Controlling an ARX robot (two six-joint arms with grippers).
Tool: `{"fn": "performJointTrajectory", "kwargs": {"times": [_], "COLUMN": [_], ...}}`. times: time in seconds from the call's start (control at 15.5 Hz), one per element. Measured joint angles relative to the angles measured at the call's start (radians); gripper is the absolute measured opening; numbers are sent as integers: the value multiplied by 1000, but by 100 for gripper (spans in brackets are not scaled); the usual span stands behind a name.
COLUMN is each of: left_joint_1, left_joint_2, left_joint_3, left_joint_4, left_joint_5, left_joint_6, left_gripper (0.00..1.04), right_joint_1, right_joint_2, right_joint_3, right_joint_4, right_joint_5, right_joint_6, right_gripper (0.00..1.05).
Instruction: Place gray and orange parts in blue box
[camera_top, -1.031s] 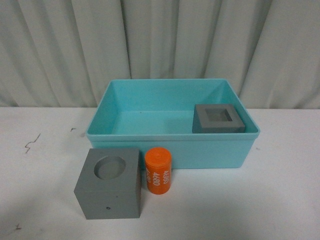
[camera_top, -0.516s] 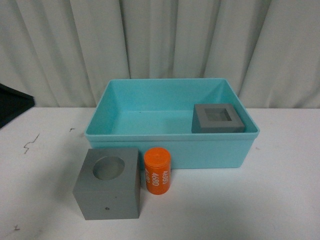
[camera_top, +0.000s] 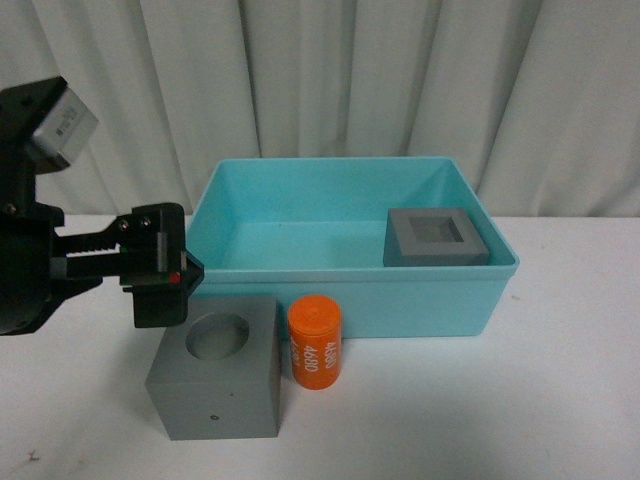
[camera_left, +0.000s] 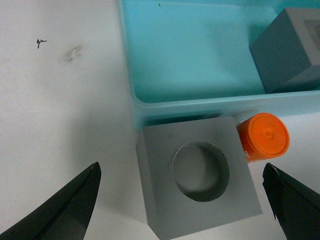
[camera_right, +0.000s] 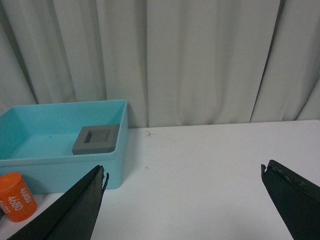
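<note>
A gray cube with a round recess (camera_top: 217, 380) (camera_left: 200, 180) stands on the white table in front of the blue box (camera_top: 345, 275) (camera_left: 190, 60). Beside it, on its right, stands the orange cylinder (camera_top: 315, 342) (camera_left: 262, 136) (camera_right: 16, 196) with white numbers. Another gray cube, with a square recess (camera_top: 436, 237) (camera_left: 290, 50) (camera_right: 96, 139), sits inside the box at its right end. My left gripper (camera_top: 165, 270) (camera_left: 180, 167) hangs open above the round-recess cube, with its fingers spread less wide than the cube. My right gripper (camera_right: 183, 169) is open over bare table, to the right of the box (camera_right: 60, 107).
A pale curtain (camera_top: 340, 90) hangs behind the table. Small dark marks (camera_left: 41, 43) dot the white tabletop left of the box. Bare table lies to the right of the box (camera_right: 210, 165).
My left arm has come into the front view from the left and now hangs above the round-recess cube. The cubes, cylinder and box have not moved.
</note>
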Motion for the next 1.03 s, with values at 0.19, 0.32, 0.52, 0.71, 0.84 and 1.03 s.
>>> {"fn": "performJointTrajectory", "kwargs": {"times": [0.19, 0.32, 0.52, 0.71, 0.84, 1.03], "left_joint_1": [-11, -13, 2, 3, -1, -11], "left_joint_2": [116, 172, 270, 323, 336, 336], "left_joint_3": [66, 92, 123, 138, 149, 149], "left_joint_4": [-1, -2, -20, -17, -15, -16], "left_joint_5": [-69, -103, -111, -103, -99, -94], "left_joint_6": [53, 76, 84, 76, 73, 77], "left_gripper": [98, 98, 98, 98, 98, 74], "right_joint_1": [0, 0, 0, 0, 0, 0], "right_joint_2": [0, 0, 0, 0, 0, 0], "right_joint_3": [0, 0, 0, 0, 0, 0], "right_joint_4": [0, 0, 0, 0, 0, 0], "right_joint_5": [0, 0, 0, 0, 0, 0], "right_joint_6": [0, 0, 0, 0, 0, 0], "right_gripper": [98, 98, 98, 98, 98, 98]}}
